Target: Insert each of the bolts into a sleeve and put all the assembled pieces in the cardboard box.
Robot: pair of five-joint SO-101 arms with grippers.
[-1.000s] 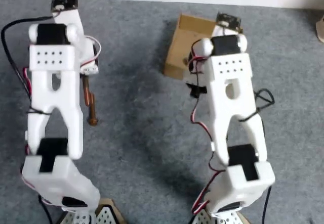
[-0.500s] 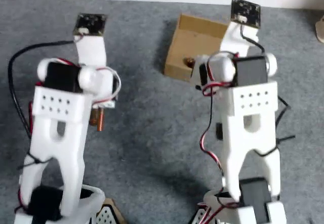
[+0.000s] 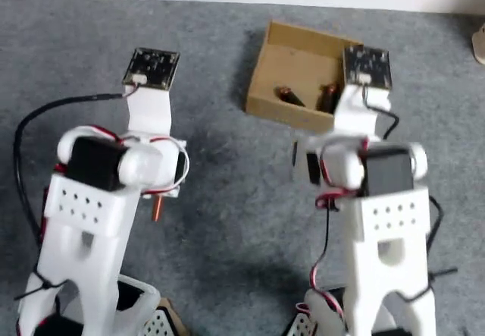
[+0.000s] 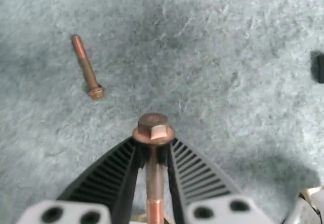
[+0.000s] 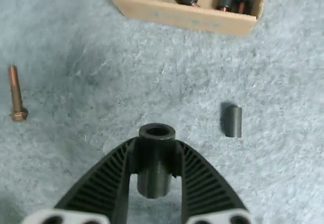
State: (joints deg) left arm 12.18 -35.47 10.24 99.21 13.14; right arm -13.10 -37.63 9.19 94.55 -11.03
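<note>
My left gripper is shut on a copper bolt, held by the shank with its hex head past the fingertips. In the high view that bolt pokes out under the left arm. My right gripper is shut on a black sleeve, its bore facing away from the wrist. A loose bolt lies on the carpet, also visible as bolt. A spare sleeve lies beyond the right gripper. The cardboard box holds assembled pieces.
Grey carpet covers the table. The box sits at the far middle, just beyond the right arm. Red and black cables hang off both arms. A pale object sits at the far right edge.
Both arms have drawn back toward the near edge. The left one carries its bolt along. The right arm has moved off the box, so its inside now shows.
</note>
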